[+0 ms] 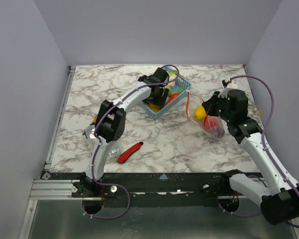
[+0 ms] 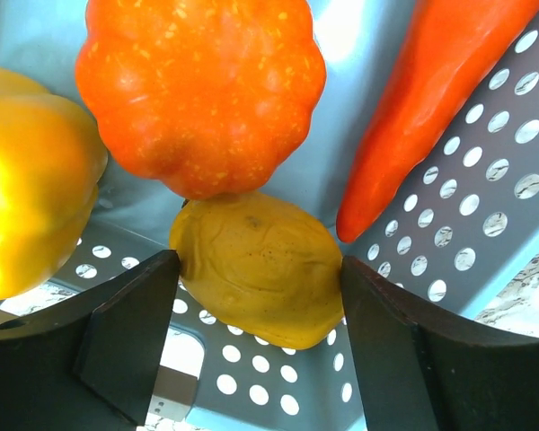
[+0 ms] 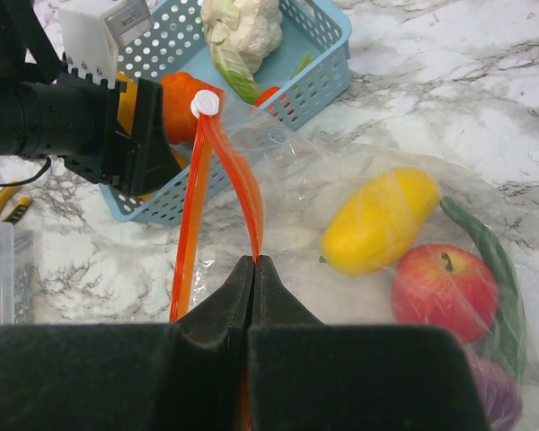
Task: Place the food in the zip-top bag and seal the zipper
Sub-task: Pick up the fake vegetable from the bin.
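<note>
Right tool (image 3: 253,269) clamps the limp zipper (image 3: 198,197); left tool (image 2: 260,301) gapes astride yellow food's (image 2: 251,265) waist, six o'clock of pumpkin (image 2: 202,90), probably slick.

Left wrist view: the yellow pepper (image 2: 27,180) is cut off at 9 o'clock, the orange pumpkin (image 2: 202,90) at 12, the red chilli (image 2: 431,99) at 1. Whether the left pincer (image 2: 260,301) presses the wrinkled yellow fruit (image 2: 260,269) is unclear. Right wrist view: the zipper (image 3: 189,215) disappears into the right pincer (image 3: 254,269), and a purple piece (image 3: 494,395) is clipped at 5 o'clock.
</note>
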Robot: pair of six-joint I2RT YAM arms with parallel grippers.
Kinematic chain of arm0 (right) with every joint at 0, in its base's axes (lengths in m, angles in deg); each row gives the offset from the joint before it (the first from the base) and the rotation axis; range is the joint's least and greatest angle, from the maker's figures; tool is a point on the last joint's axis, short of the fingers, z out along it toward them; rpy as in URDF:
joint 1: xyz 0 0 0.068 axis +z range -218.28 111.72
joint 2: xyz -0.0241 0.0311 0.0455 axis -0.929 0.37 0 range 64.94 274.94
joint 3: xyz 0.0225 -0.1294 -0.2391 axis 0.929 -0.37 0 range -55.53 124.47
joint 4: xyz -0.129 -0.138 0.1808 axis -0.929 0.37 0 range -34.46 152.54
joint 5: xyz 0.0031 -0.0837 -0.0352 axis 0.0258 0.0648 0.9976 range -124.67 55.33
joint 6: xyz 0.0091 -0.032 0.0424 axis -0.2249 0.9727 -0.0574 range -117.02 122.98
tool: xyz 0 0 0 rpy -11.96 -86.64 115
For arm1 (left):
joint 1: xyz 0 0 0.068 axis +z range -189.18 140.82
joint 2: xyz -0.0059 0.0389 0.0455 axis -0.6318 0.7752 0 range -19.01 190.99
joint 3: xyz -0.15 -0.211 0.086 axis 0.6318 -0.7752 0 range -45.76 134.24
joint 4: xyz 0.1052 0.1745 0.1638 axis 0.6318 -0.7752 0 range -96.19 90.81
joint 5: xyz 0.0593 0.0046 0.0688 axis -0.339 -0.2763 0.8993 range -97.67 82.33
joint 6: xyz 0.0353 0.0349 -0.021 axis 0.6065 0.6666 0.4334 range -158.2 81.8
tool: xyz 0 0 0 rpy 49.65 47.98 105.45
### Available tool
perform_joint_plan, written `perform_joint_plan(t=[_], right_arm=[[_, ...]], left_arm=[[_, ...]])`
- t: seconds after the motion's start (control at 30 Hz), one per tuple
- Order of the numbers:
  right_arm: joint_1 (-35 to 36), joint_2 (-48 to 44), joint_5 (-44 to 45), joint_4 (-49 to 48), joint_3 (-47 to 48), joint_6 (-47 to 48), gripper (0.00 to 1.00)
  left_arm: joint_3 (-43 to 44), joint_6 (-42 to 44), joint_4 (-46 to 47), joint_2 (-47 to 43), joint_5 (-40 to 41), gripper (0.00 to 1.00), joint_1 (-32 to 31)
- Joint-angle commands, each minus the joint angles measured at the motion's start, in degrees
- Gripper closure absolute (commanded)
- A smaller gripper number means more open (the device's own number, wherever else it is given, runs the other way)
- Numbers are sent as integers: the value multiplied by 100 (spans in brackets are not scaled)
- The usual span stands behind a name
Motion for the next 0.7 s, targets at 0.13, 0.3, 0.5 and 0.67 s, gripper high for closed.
perform_joint_plan(t=[0.13, 0.3, 0.5, 0.67], right_arm=[[15, -74, 3, -38, -30, -57, 100], [8, -104, 9, -55, -26, -59, 100], [13, -137, -6, -53, -52, -73, 100], [9, -102, -19, -71, -32, -64, 100]], left_arm=[[-201, 87, -190, 14, 213, 47, 19], [-509, 35, -60, -325, 192, 66, 16], [-888, -62, 168, -836, 219, 78, 16], [-1010, -98, 297, -1224, 244, 82, 14]])
